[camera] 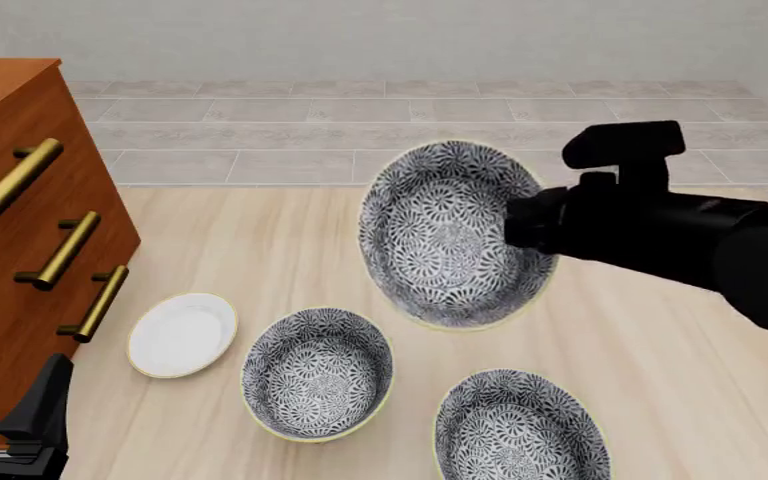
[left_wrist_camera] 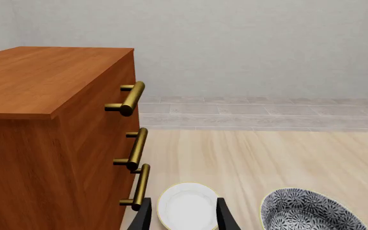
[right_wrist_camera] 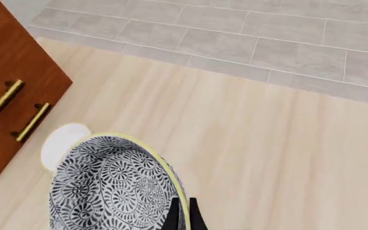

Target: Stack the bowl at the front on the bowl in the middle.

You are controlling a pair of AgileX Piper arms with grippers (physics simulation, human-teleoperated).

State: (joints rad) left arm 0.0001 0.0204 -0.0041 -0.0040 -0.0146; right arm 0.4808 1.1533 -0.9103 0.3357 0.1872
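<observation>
The bowl at the front [camera: 444, 235], grey-and-white floral with a pale yellow rim, hangs tilted above the table. My right gripper [camera: 528, 222] is shut on its right rim. In the right wrist view the fingers [right_wrist_camera: 172, 214] pinch that rim [right_wrist_camera: 171, 184]. The bowl in the middle [camera: 317, 372] sits upright on the table, lower left of the held bowl, and also shows in the left wrist view [left_wrist_camera: 312, 211]. My left gripper [camera: 4, 395] stays open at the front left by the cabinet. It holds nothing, and its fingers [left_wrist_camera: 144, 215] frame the plate beyond them.
A third same-looking bowl [camera: 520, 428] rests near the front edge. A small white plate [camera: 181, 334] lies left of the middle bowl. A wooden cabinet [camera: 11, 250] with brass handles [camera: 61, 250] stands at the left. Grey tiled floor lies beyond the table's far edge.
</observation>
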